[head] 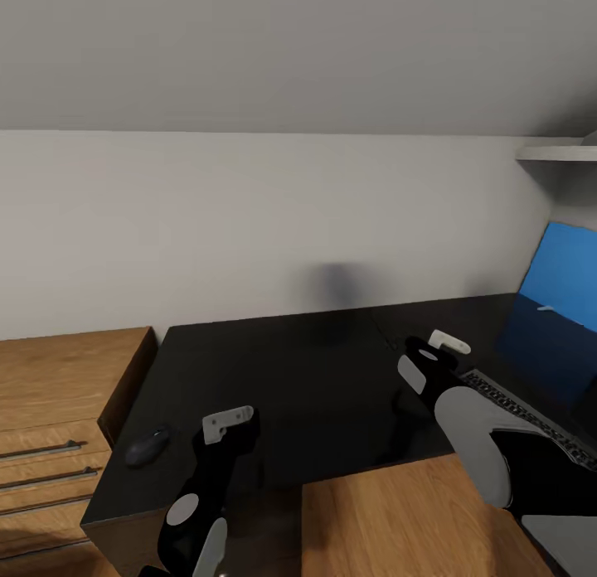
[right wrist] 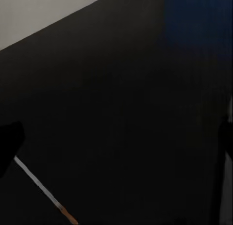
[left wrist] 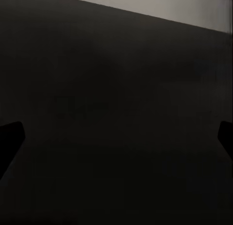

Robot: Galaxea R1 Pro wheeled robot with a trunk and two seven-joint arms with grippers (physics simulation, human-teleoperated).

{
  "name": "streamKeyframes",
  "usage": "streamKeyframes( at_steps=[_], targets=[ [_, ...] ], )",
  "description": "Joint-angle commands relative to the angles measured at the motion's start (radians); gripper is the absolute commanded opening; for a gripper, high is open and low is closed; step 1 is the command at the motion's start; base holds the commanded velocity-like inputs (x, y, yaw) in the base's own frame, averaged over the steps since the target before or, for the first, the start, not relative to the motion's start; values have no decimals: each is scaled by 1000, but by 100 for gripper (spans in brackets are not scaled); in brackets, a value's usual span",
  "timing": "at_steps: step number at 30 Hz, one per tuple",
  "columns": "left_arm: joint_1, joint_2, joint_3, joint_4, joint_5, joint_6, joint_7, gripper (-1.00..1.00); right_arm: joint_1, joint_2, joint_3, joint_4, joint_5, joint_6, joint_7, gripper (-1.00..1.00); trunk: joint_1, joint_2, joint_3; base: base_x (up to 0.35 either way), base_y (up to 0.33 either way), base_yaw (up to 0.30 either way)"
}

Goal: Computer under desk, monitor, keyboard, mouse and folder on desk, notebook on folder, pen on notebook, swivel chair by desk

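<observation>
The desk [head: 315, 378] has a glossy black top running along the white wall. The dark grey mouse [head: 149, 446] lies near its left end. My left gripper [head: 228, 424] hovers open just right of the mouse, over bare desk [left wrist: 116, 89]. Further right, my right gripper [head: 439, 345] is open above the desk [right wrist: 107, 89]. The keyboard [head: 531, 419] runs along the right side. Behind it stands a bright blue flat panel [head: 568, 274]; I cannot tell whether it is the folder or the monitor. A thin white stick with an orange tip [right wrist: 43, 191], perhaps the pen, lies on the desk. Swivel chair, notebook and computer are out of view.
A low light-wood cabinet [head: 58, 411] with bar handles butts against the desk's left end. Wood surface [head: 398, 519] fills the gap in front of the desk. A white shelf [head: 555, 152] hangs high on the right.
</observation>
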Motion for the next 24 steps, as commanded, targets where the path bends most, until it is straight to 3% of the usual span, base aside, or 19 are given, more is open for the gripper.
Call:
streamKeyframes(
  at_steps=[1,15,24],
  targets=[
    [-1,0,-1,-1,9,3,8,100,-1,0,-5,0,-5,-8,2,100,0,-1,-1,0,0,-259],
    [-1,0,-6,-1,9,1,11,100,1,0,-5,6,-6,-10,7,100,0,-1,-1,0,0,-260],
    [-13,-9,-30,-1,-7,14,15,100,3,1,-5,8,-7,-11,9,100,0,-1,-1,0,0,-259]
  ],
)
